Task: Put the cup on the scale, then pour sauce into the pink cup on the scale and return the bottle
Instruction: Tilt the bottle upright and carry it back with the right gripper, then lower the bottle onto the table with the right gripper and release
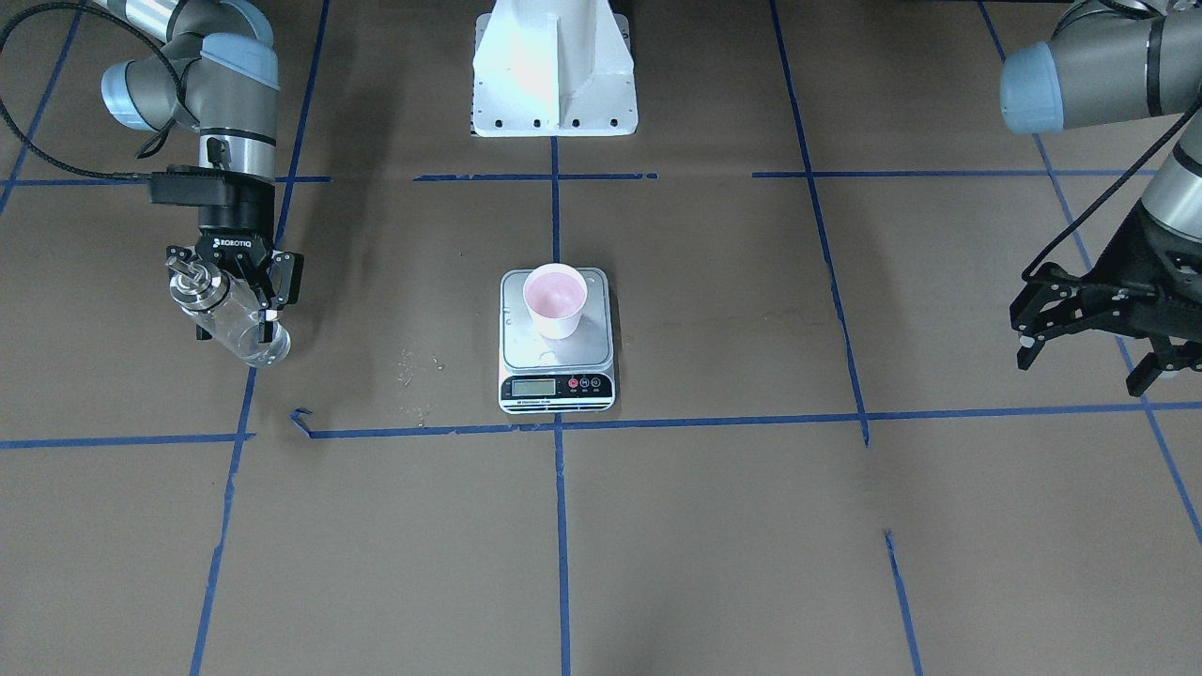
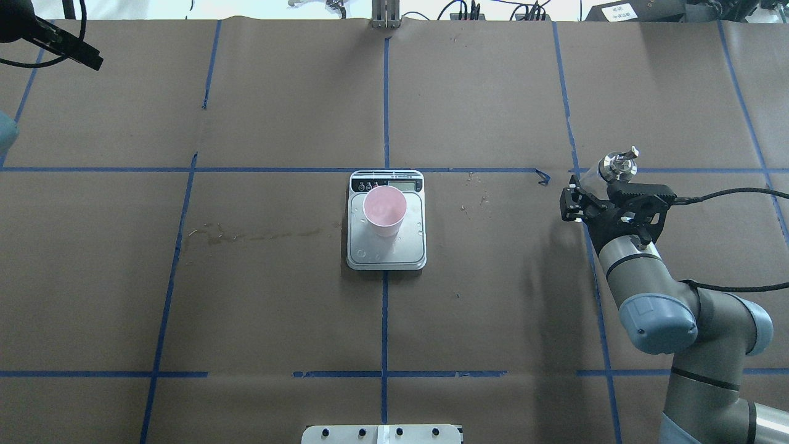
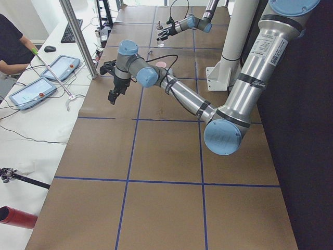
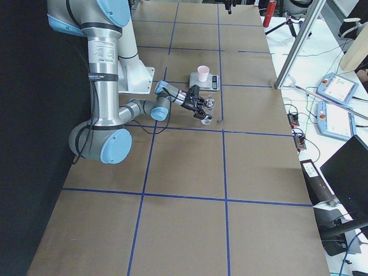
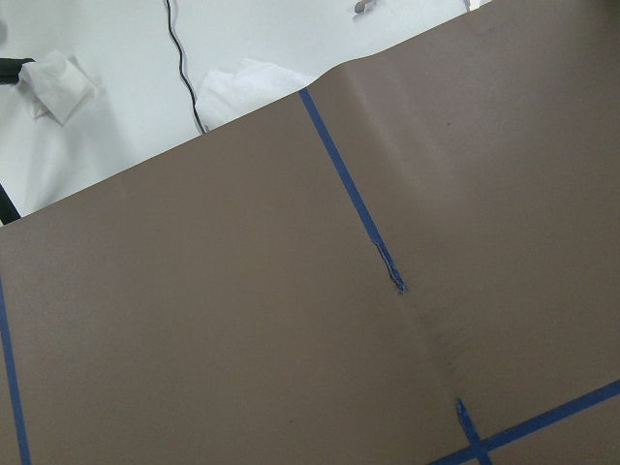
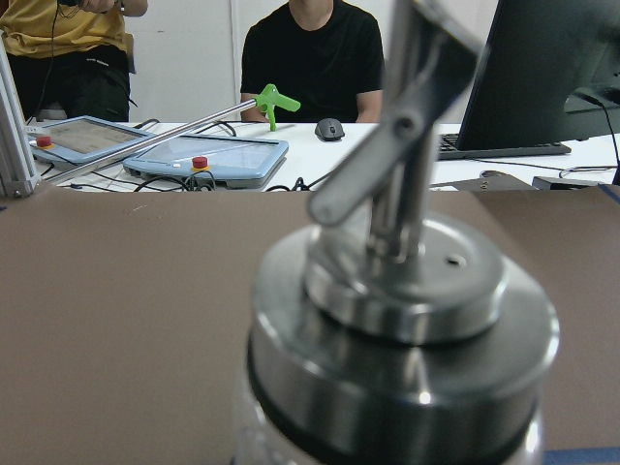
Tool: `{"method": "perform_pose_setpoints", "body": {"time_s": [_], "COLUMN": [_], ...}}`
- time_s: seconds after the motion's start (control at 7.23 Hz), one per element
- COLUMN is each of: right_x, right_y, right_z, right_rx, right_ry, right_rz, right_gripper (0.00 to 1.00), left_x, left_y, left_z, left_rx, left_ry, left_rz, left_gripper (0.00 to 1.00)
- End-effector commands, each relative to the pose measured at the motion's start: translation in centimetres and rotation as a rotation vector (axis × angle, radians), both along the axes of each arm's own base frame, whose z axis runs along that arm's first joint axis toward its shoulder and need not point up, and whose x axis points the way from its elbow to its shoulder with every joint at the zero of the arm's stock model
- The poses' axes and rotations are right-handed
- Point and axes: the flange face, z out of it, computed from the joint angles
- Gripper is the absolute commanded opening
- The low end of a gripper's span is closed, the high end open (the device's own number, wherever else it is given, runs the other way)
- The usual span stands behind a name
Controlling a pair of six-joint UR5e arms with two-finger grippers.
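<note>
A: Front camera: cup [image 1: 556, 299] upright on the scale [image 1: 526, 349], roughly mid-platform. The display [image 1: 532, 387] is fully readable as a grey strip. Overhead agree?

B: Agrees on position. From overhead the cup's rim overlaps the edge of the display. That view also picks up a few small shiny specks on the bare platform beside the cup, which are not legible from the front.

A: Right gripper [image 1: 237, 324]?

B: Clamped around the bottle [image 1: 255, 345], well to the robot's right of the scale, by a blue tape line [image 1: 225, 507]. Front camera shows the glass body between the fingers, silver cap [image 1: 192, 278] above them, bottle leaning. Whether its base touches the table [image 1: 714, 526], cannot tell.

A: Right wrist camera?

B: Cap and spout [image 6: 412, 107], close and blurred.

A: Left gripper [image 1: 1089, 366]?

B: Jaws spread, nothing between them, far off on the scale's other side. Its wrist camera sees mostly brown table and tape.

A: Contents?

B: Cup interior reads pale pink; liquid inside, cannot tell. Bottle glass is clear, and the sauce level is not readable in any view.
</note>
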Motion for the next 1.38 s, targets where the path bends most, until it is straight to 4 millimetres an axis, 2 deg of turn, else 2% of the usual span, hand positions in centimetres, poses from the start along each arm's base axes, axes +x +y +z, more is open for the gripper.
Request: {"method": "perform_pose_setpoints", "body": {"time_s": [0.0, 0.41, 0.55, 0.69, 0.83, 1.11, 1.24], "right_x": [-0.6, -0.7, -0.8, -0.7, -0.6, -0.6, -0.7], "right_y": [-0.1, -0.1, 0.0, 0.0, 0.0, 0.1, 0.3], "right_z": [2.2, 3.0, 3.2, 3.3, 3.3, 3.0, 2.1], "right_rx": [-0.016, -0.032, -0.039, -0.041, -0.04, -0.04, -0.057], "right_ry": [0.04, 0.05, 0.049, 0.051, 0.058, 0.072, 0.041], "right_rz": [-0.003, -0.018, -0.026, -0.027, -0.028, -0.056, -0.093], "right_gripper": [0.0, 0.0, 0.33, 0.54, 0.97, 1.0, 1.0], "left_x": [0.0, 0.1, 0.2, 0.2, 0.3, 0.3, 0.3], "left_y": [0.0, -0.1, 0.0, -0.1, -0.1, -0.1, -0.1], "left_z": [0.0, -0.3, -0.3, -0.3, -0.2, -0.3, -0.3], "left_rx": [0.001, 0.004, 0.004, 0.004, 0.002, 0.004, 0.004], "left_ry": [0.0, 0.001, 0.002, 0.002, 0.001, 0.002, 0.002], "left_rz": [0.0, 0.001, 0.003, 0.003, 0.003, 0.003, 0.003], "left_gripper": [1.0, 1.0, 1.0, 1.0, 1.0, 1.0, 1.0]}}
